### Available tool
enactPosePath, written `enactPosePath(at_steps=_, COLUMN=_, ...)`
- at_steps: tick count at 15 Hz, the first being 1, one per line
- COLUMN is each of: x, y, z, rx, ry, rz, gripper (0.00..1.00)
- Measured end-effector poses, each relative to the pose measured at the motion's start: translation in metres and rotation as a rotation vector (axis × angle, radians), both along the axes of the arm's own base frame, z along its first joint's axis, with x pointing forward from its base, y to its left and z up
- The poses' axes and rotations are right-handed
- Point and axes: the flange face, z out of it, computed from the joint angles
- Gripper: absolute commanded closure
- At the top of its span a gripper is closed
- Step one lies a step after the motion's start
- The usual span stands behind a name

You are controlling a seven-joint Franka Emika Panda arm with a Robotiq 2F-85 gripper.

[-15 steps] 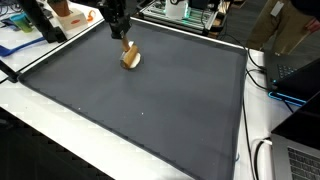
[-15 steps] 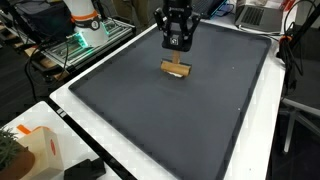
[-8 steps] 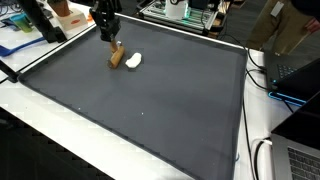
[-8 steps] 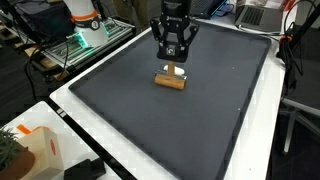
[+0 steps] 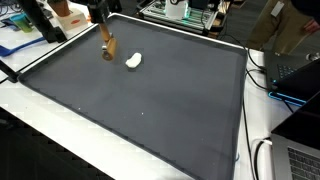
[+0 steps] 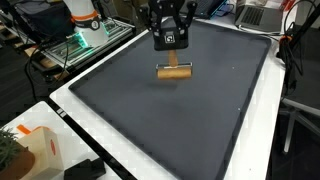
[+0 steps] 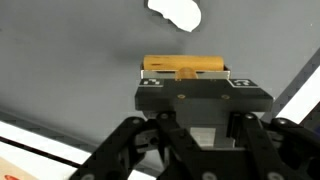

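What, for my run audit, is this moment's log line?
claw: shut on wooden roller | white lump: on dark mat, apart from roller

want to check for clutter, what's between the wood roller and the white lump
Nothing: only bare mat separates the roller from the white lump, clear in an exterior view and in the wrist view.

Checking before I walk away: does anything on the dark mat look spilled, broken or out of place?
Nothing stands out. The hand grips a wooden roller; a small white lump lies apart from it on the dark mat. No spill or damage shows.
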Motion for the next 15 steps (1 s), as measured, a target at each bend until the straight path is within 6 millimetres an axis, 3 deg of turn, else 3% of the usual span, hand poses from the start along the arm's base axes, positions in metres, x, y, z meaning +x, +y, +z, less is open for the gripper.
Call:
enactPosePath(at_steps=3, x=-0.020, y=0.013, z=0.001, rx=0.006, ry=0.024, rz=0.177, gripper=0.78)
enactPosePath(at_steps=4, x=-0.027, y=0.021, z=-0.005, rx=0.008, ry=0.043, rz=0.232, gripper=0.53)
enactPosePath(at_steps=6, x=-0.029, y=0.027, z=-0.012, rx=0.010, ry=0.056, rz=0.243, gripper=0.53)
enactPosePath(at_steps=7, x=-0.028, y=0.025, z=-0.011, rx=0.009, ry=0.054, rz=0.240, gripper=0.78)
enactPosePath(at_steps=10, x=-0.027, y=0.025, z=-0.011, rx=0.004, ry=0.050, rz=0.243, gripper=0.78)
enactPosePath(at_steps=15, x=-0.027, y=0.055, z=-0.021, rx=-0.012, ry=0.016, rz=0.332, gripper=0.78)
